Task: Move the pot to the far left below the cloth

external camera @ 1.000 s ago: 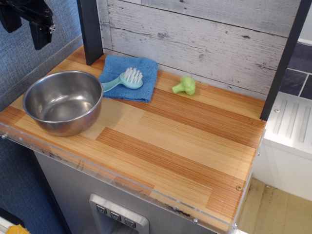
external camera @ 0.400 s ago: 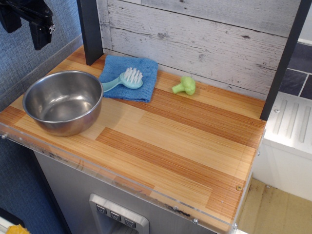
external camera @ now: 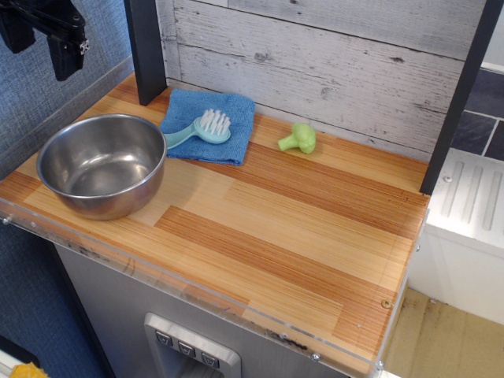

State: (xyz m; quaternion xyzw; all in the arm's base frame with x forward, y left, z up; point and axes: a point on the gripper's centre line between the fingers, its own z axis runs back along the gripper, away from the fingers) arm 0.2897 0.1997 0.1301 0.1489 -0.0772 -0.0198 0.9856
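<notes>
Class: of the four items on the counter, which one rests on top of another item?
The light-blue brush: it lies on the blue cloth, while pot and green toy sit directly on wood.

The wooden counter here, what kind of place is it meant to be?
Probably a toy kitchen set. A steel pot sits on the wooden counter, beside a blue cloth with a dish brush on it and a green toy broccoli.

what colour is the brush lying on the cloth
The brush is light blue with white bristles, clearest in the single overhead camera view, lying on the darker blue cloth.
</notes>
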